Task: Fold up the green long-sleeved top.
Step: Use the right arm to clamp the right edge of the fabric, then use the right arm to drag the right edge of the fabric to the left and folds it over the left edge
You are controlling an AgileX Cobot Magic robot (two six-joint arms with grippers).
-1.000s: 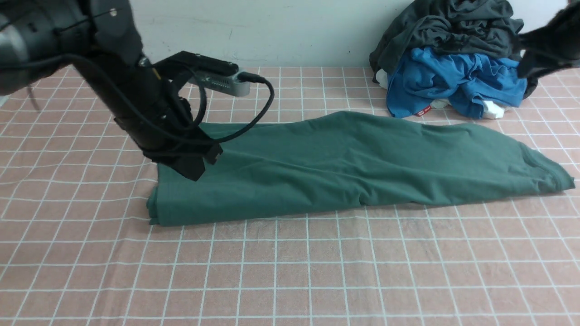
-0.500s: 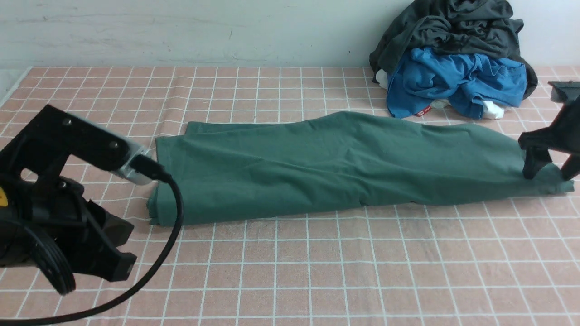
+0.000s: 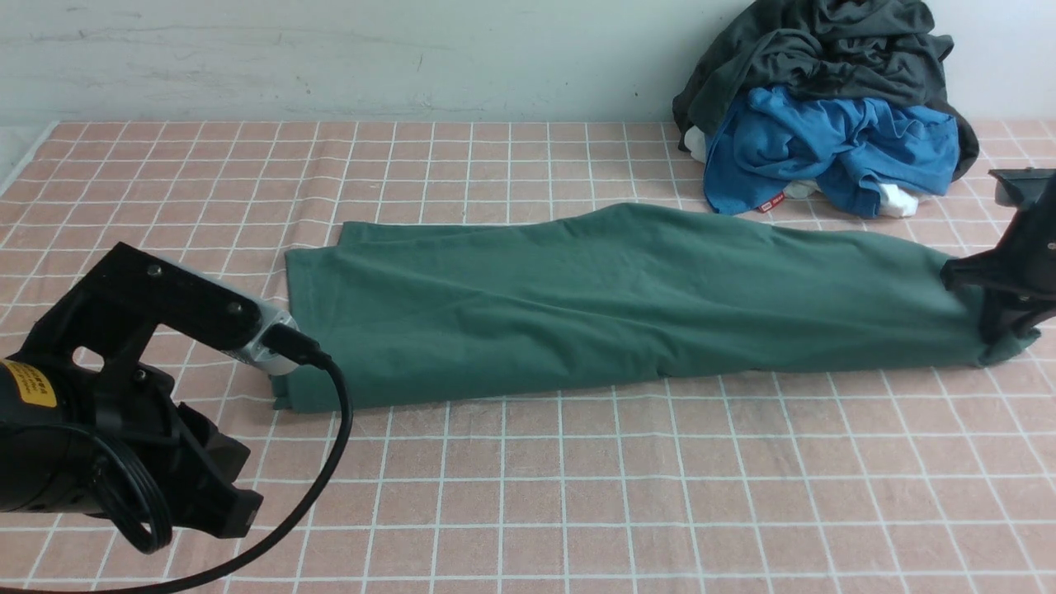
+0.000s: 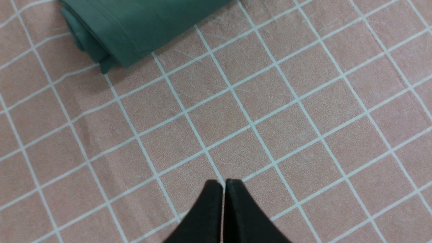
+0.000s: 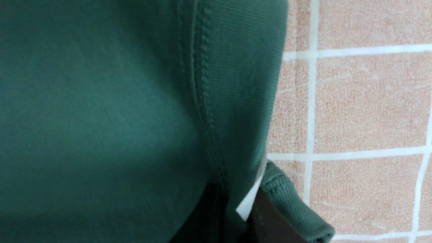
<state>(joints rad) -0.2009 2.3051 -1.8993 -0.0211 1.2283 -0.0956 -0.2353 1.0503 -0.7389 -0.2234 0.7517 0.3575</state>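
Checked cloth (image 3: 577, 495) open in front | right hand (image 3: 1000, 334) grasps green top (image 3: 627, 305), right edge | left hand (image 4: 222, 184) clenched off left corner

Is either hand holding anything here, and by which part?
The right hand grips the green top at its ribbed collar end. The left hand is shut and empty.

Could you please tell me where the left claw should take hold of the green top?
Take the near hem corner of the green top, coming low from the robot's left: its stacked layers end there in a thick, exposed edge. The left claw, now shut, likely must open first.
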